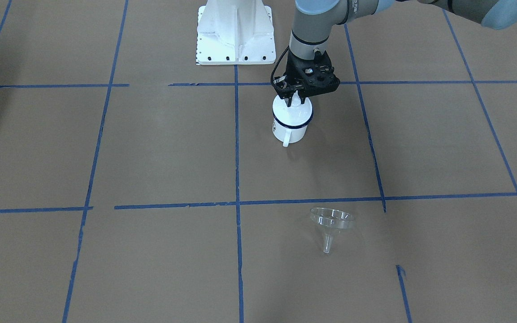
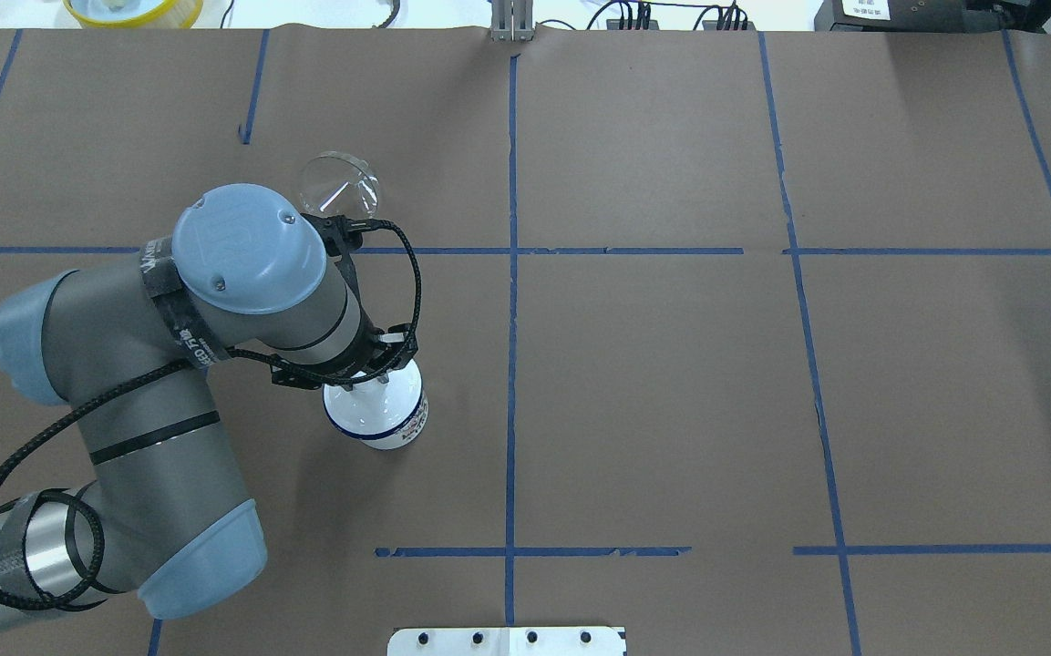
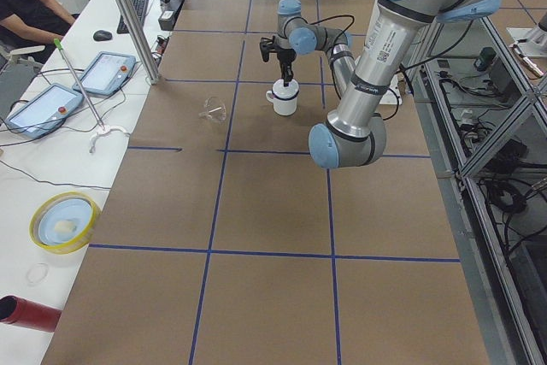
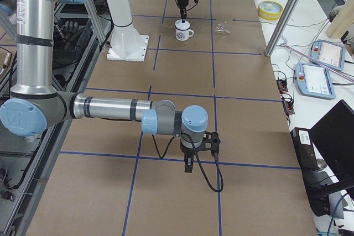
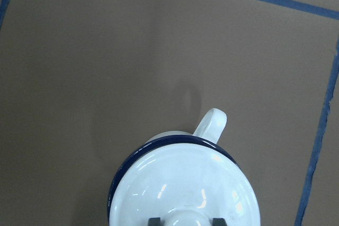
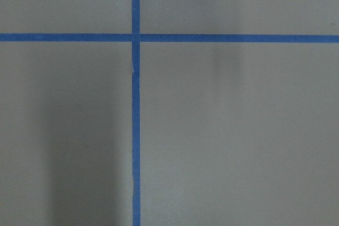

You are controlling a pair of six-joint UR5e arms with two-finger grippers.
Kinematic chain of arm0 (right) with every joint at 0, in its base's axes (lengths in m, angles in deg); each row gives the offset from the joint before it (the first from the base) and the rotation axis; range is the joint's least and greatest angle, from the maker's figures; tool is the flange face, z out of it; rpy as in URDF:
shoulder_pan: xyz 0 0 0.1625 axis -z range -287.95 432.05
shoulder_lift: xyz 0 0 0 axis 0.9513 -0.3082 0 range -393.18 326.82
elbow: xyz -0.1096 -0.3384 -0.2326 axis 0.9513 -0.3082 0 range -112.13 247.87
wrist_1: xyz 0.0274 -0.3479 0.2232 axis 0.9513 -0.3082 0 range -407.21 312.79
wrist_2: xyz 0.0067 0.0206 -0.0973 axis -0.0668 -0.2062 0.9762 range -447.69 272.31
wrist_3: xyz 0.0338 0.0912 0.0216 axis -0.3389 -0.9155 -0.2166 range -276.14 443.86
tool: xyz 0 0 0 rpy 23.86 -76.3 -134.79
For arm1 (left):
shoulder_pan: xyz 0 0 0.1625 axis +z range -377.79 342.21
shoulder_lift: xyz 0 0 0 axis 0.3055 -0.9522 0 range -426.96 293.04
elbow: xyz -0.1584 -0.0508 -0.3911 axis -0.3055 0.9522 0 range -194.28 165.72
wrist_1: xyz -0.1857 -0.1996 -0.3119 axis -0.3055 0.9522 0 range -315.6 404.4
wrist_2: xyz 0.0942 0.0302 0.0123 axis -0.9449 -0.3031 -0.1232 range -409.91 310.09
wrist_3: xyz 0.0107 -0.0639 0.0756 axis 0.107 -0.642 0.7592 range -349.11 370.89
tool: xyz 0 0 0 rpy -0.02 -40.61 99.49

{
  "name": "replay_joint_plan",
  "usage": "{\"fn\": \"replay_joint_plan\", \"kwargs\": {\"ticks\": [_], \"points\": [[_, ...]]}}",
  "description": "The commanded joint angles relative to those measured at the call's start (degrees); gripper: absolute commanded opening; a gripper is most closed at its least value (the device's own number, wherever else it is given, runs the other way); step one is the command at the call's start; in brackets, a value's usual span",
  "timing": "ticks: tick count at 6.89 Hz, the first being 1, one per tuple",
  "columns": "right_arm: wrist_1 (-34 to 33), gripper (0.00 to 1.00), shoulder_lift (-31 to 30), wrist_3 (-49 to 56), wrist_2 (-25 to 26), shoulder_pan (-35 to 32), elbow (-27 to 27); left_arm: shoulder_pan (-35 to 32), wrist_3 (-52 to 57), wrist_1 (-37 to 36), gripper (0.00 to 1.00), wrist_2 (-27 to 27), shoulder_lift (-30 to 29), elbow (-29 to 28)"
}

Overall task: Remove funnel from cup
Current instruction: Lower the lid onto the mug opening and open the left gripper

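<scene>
The clear funnel (image 1: 331,220) lies on its side on the brown table, well away from the cup; it also shows in the overhead view (image 2: 338,185). The white enamel cup (image 1: 288,128) with a dark blue rim stands upright, its handle (image 5: 212,123) pointing away from the robot. A white round lid (image 5: 185,183) with a knob covers it. My left gripper (image 1: 294,101) is straight above the cup, its fingers closed on the lid's knob. My right gripper (image 4: 188,167) shows only in the exterior right view, low over bare table; it is open.
The white robot base plate (image 1: 235,36) is close behind the cup. A yellow bowl (image 3: 64,220), tablets (image 3: 107,70) and a metal post (image 3: 128,14) are on the bench beyond the table's far edge. Blue tape lines grid the brown surface.
</scene>
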Motion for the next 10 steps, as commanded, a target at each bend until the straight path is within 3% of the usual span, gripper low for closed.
{"fn": "replay_joint_plan", "kwargs": {"ticks": [1, 6, 7, 8, 9, 10], "points": [[0.0, 1.0, 0.0, 0.0, 0.0, 0.0, 0.0, 0.0, 0.0, 0.0, 0.0, 0.0, 0.1, 0.0], [0.0, 1.0, 0.0, 0.0, 0.0, 0.0, 0.0, 0.0, 0.1, 0.0, 0.0, 0.0, 0.1, -0.3], [0.0, 1.0, 0.0, 0.0, 0.0, 0.0, 0.0, 0.0, -0.1, 0.0, 0.43, 0.0, 0.1, -0.4], [0.0, 1.0, 0.0, 0.0, 0.0, 0.0, 0.0, 0.0, 0.0, 0.0, 0.76, 0.0, 0.1, -0.3], [0.0, 1.0, 0.0, 0.0, 0.0, 0.0, 0.0, 0.0, 0.1, 0.0, 0.98, 0.0, 0.1, -0.3], [0.0, 1.0, 0.0, 0.0, 0.0, 0.0, 0.0, 0.0, 0.1, 0.0, 1.0, 0.0, 0.1, -0.3]]}}
